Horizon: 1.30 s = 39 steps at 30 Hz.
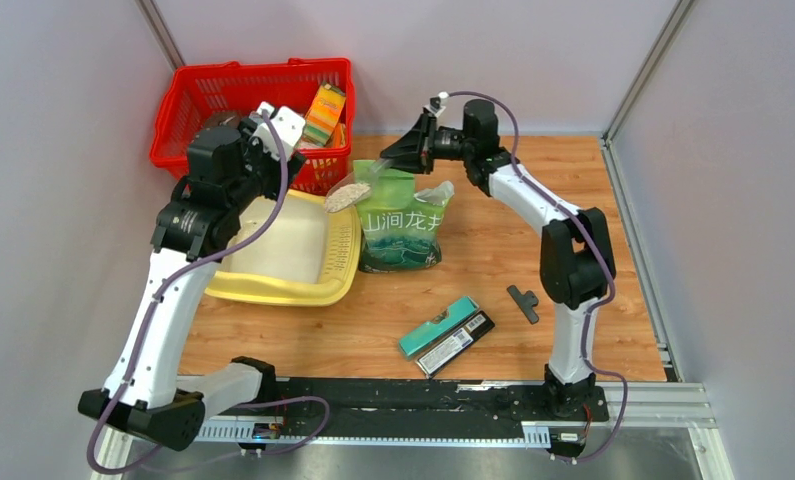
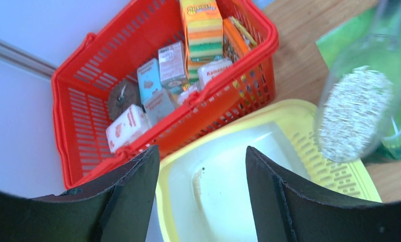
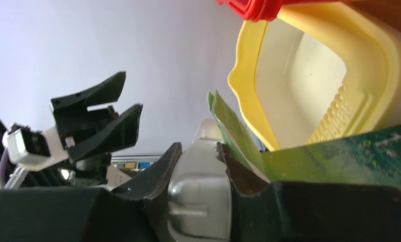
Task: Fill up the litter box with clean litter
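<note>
A red basket (image 1: 188, 110) sits at the counter's (image 1: 573, 180) far left corner, holding small boxes (image 2: 172, 63) and a striped sponge pack (image 1: 325, 113). A green bag (image 1: 401, 235) stands mid-counter, with a clear scoop (image 2: 369, 50) over its top-left corner. Near the front edge lie a teal box (image 1: 438, 326), a black box (image 1: 456, 343) touching it, and a black T-piece (image 1: 522, 301) to the right.

A robotics lab test cell: plain grey panels (image 1: 53, 150) in metal framing (image 1: 656, 55) enclose a wood-topped bench (image 1: 493, 290), a left arm (image 1: 163, 300) and right arm (image 1: 573, 262) bolted to a rail (image 1: 393, 432) along its near edge.
</note>
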Available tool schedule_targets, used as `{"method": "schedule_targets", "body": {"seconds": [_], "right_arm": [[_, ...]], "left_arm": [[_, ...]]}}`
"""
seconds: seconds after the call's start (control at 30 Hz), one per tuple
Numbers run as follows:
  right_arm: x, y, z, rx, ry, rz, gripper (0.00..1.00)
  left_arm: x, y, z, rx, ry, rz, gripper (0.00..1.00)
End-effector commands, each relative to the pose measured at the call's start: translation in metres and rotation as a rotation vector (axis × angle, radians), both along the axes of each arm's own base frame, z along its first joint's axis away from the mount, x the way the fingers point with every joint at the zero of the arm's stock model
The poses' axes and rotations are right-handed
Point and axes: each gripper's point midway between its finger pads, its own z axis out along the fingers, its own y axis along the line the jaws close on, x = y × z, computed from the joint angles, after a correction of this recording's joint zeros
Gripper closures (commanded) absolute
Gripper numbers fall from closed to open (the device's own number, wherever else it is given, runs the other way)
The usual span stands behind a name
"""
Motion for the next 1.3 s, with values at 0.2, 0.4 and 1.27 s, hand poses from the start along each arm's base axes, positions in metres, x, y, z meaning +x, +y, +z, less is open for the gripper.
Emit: {"method": "schedule_targets", "body": {"seconds": [0.2,0.4,1.27], "right_arm": [[0.018,0.081,-0.026,-0.134,-0.183,-0.019,1.00],[0.029,0.098,-0.035,-0.236,-0.352,-0.086,1.00],[-0.003,0.187,0.013,-0.280,-0.907,-0.152,1.00]], "left_arm": [[-0.039,0.018,-0.019,0.014,0.033,0.021,0.29],[-0.046,0.014,-0.015,-0.017,0.003,-0.005,0.29],[-0.062,0.005,-0.020,-0.091,-0.027,-0.051,0.29]]}}
